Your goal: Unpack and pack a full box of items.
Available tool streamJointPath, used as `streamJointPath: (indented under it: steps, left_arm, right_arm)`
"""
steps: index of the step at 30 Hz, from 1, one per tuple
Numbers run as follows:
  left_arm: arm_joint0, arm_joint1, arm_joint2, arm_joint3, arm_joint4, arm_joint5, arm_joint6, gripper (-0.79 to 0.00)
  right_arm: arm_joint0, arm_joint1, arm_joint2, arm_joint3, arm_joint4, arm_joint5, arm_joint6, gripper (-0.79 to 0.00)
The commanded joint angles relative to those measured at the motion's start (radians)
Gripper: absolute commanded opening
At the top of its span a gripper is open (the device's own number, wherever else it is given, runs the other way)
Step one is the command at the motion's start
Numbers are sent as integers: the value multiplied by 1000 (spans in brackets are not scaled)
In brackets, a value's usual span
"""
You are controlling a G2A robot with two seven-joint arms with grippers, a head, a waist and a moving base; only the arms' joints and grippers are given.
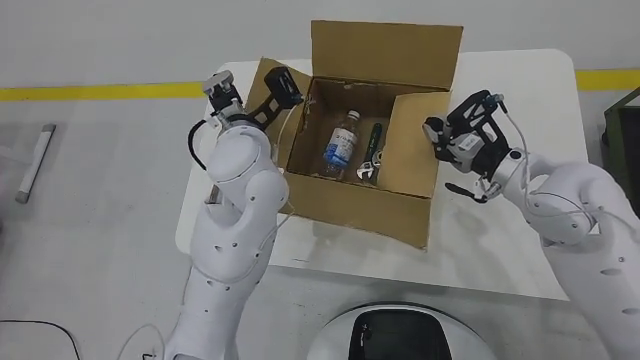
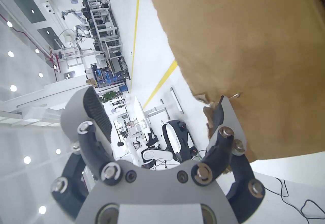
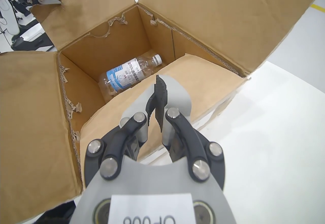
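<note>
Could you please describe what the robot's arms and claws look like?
The left arm and right arm have smooth white rounded shells, with a black cable looping by the left wrist. The left claw and right claw have grey fingers, ribbed black pads, black linkages, silver screws and a white label.

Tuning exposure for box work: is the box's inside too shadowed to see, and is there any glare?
Top view: the box inside is shaded darker than its flaps, but bottle and wrench still show. Right wrist view: same shade, bottle plain to see. Left wrist view: ceiling lamps glare as white spots.
</note>
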Motion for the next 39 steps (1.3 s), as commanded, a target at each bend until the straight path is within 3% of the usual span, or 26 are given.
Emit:
streamJointPath:
  steps: [1, 10, 19, 25, 30, 39]
  left_arm:
    - [11, 2, -14, -1, 11, -7, 10, 0]
    - [69, 1, -31, 7, 42, -4, 19, 0]
    - [56, -12, -54, -73, -10, 17, -8, 0]
    - [74, -9, -62, -159, 13, -51, 27, 0]
    - [85, -17, -75, -225, -59, -48, 17, 0]
    - [47, -48, -8, -291, -258, -1, 8, 0]
  right_arm:
    - [-2, 1, -1, 2, 0, 4, 3, -785]
    - [-1, 4, -3, -1, -2, 29, -9, -785]
    - [-61, 1, 82, -45, -89, 235, -237, -785]
    - [-145, -5, 94, -3, -118, 338, -340, -785]
    - [-142, -15, 45, 95, -89, 338, -403, -785]
    - [-39, -30, -44, 235, -86, 271, -447, -785]
